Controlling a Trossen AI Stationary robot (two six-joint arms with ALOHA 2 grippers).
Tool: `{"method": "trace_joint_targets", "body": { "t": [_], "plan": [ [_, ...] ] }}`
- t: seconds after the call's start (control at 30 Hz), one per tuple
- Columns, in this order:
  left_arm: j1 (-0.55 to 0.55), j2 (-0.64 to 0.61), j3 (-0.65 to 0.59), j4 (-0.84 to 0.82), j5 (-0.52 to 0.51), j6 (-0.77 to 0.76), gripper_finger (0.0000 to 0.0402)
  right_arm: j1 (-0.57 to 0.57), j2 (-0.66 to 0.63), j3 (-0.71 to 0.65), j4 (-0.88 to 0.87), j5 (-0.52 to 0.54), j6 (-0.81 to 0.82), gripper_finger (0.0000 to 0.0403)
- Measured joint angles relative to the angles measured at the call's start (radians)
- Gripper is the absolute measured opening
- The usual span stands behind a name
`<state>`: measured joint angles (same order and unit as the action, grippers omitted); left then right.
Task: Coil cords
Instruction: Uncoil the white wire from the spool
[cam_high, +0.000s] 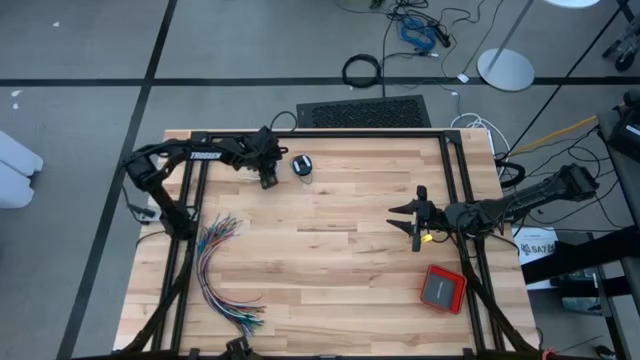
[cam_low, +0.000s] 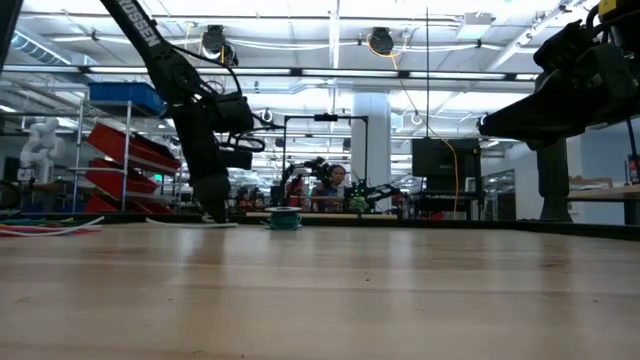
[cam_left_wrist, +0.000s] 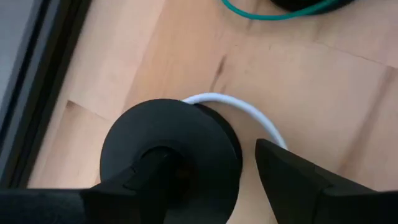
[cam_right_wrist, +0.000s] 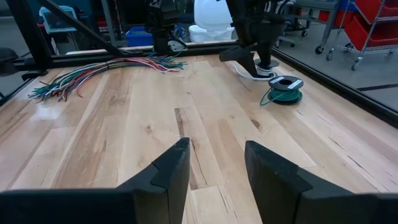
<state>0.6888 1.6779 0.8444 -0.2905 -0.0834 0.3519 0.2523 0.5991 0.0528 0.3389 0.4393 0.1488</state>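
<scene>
The teal-green cord lies wound in a small coil at the far middle of the table, under a round cap. Just left of it a black round spool sits on the wood, and a white cord end curls out from under it. My left gripper stands open, slanting down over the spool. One finger is over the spool's top and the other is beside the white end. My right gripper waits open at the table's right, well above the wood. My left gripper has one finger lying over the black spool's top face, coming from above at a slant. I cannot tell whether it touches the spool. The other finger stands clear, beside the white end.
A fanned bundle of many-coloured wires lies at the near left. A red box sits at the near right. Black frame rails run along the table's sides. Bare wood lies between the two arms.
</scene>
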Motion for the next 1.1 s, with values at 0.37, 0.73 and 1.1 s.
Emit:
{"method": "trace_joint_targets", "body": {
  "t": [0.37, 0.73, 1.1],
  "plan": [
    [0.001, -0.014, 0.003, -0.033, 0.101, -0.006, 0.0147, 0.000, 0.000, 0.000, 0.001, 0.001, -0.004, 0.0141],
    [-0.003, -0.010, 0.078, -0.131, 0.174, -0.063, 0.0094, 0.000, 0.000, 0.000, 0.002, 0.000, -0.007, 0.0141],
    [-0.046, -0.088, 0.234, -0.192, 0.413, -0.137, 0.0047, 0.000, 0.003, 0.000, 0.176, -0.101, -0.168, 0.0141]
  ]
}}
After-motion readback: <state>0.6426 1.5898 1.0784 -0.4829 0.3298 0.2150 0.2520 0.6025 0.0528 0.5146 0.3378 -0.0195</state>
